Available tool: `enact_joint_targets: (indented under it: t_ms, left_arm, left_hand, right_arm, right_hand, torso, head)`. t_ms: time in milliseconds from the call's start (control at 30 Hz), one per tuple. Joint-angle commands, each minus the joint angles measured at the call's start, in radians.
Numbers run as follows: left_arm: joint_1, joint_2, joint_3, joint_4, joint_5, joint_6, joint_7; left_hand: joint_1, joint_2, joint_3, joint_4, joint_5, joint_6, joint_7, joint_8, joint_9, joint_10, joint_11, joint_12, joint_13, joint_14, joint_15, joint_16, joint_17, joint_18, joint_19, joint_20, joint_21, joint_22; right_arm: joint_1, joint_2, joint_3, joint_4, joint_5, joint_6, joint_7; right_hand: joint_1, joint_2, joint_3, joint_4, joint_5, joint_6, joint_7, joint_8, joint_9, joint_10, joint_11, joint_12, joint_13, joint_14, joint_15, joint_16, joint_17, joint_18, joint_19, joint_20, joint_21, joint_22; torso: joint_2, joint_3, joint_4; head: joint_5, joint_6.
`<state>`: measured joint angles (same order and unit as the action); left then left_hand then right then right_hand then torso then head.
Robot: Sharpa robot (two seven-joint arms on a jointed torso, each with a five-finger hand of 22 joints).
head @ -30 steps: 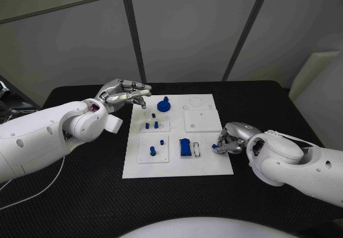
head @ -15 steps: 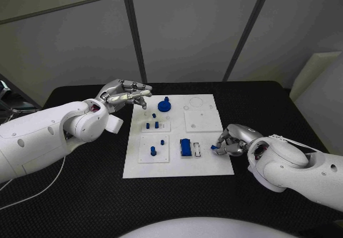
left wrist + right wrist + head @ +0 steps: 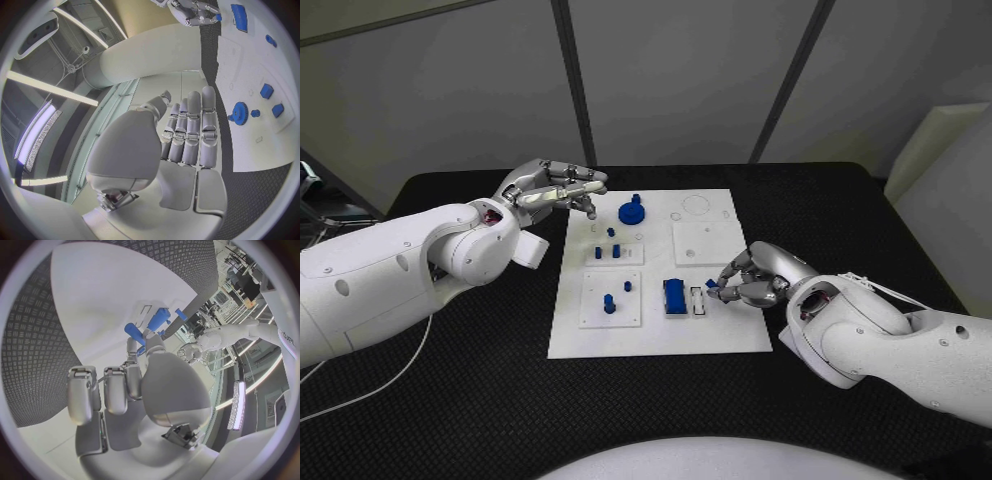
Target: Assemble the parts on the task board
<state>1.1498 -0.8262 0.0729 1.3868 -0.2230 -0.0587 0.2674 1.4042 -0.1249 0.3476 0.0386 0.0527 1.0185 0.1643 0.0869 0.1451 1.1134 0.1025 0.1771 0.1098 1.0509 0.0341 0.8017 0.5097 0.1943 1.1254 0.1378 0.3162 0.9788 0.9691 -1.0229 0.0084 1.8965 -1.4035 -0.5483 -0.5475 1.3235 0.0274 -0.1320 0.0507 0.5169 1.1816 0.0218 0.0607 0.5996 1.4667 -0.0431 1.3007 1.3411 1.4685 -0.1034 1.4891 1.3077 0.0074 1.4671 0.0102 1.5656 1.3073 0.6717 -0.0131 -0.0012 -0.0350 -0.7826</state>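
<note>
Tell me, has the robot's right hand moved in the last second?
Yes. The right hand, pinching a small blue part, moved leftward over the white task board toward the blue rectangular block.

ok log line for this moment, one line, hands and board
left hand: empty, fingers nearly straight, above task board far-left corner | right hand: pinching small blue part beside tall blue block

We can tell the shape of the part (image 3: 714,284) pinched in the right hand (image 3: 756,279); its fingers leave most of it in view. The small pegs (image 3: 604,251) on the board (image 3: 659,335) can be told apart. In the left wrist view the board (image 3: 250,85) is cut off by the circle's rim.
</note>
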Motion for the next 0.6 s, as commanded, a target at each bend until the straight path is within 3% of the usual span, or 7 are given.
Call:
enact_joint_targets:
  t_ms: [33, 333, 600]
  left_arm:
    - [0.001, 0.000, 0.001, 0.002, 0.006, 0.011, 0.006]
    - [0.001, 0.001, 0.001, 0.003, 0.006, 0.012, 0.006]
    - [0.001, -0.002, 0.001, 0.005, 0.006, 0.011, 0.005]
  left_hand:
    - [-0.005, 0.002, -0.005, 0.000, -0.004, -0.002, 0.003, -0.004, 0.001, 0.000, 0.006, -0.003, 0.001, 0.002, 0.004, -0.006, 0.000, -0.014, 0.010, 0.000, -0.005, -0.001]
    - [-0.005, 0.002, -0.005, 0.000, -0.004, -0.002, 0.003, -0.004, 0.001, 0.000, 0.006, -0.003, 0.001, 0.002, 0.004, -0.006, 0.000, -0.014, 0.010, 0.000, -0.005, -0.001]
    - [-0.005, 0.002, -0.005, 0.000, -0.004, -0.002, 0.003, -0.004, 0.001, 0.000, 0.006, -0.003, 0.001, 0.002, 0.004, -0.006, 0.000, -0.014, 0.010, 0.000, -0.005, -0.001]
  right_arm:
    - [0.001, 0.015, 0.000, -0.012, 0.058, 0.019, 0.017]
    - [0.001, 0.061, 0.000, -0.047, 0.076, 0.105, -0.031]
    - [0.001, 0.089, 0.000, -0.069, 0.073, 0.112, -0.060]
  right_hand:
    - [0.002, 0.021, -0.002, 0.011, 0.001, -0.007, 0.002, 0.002, -0.002, 0.008, -0.007, -0.006, -0.025, 0.075, -0.007, -0.004, 0.142, -0.007, 0.104, -0.008, 0.005, 0.263]
    - [-0.038, 0.017, -0.016, 0.034, -0.014, 0.003, 0.001, 0.006, -0.005, 0.010, -0.007, -0.006, -0.024, 0.075, -0.006, -0.005, 0.141, -0.007, 0.104, -0.007, 0.005, 0.263]
    - [-0.079, 0.013, -0.033, 0.072, -0.020, 0.033, -0.007, 0.013, -0.002, 0.013, -0.013, -0.006, -0.023, 0.075, -0.010, -0.004, 0.142, -0.007, 0.104, -0.009, 0.005, 0.263]
  torso:
    - [0.000, -0.0007, 0.0003]
    - [0.000, -0.0003, 0.0013]
    - [0.000, 0.0001, -0.0007]
  head:
    - [0.000, -0.001]
    - [0.003, -0.002]
    - [0.006, -0.003]
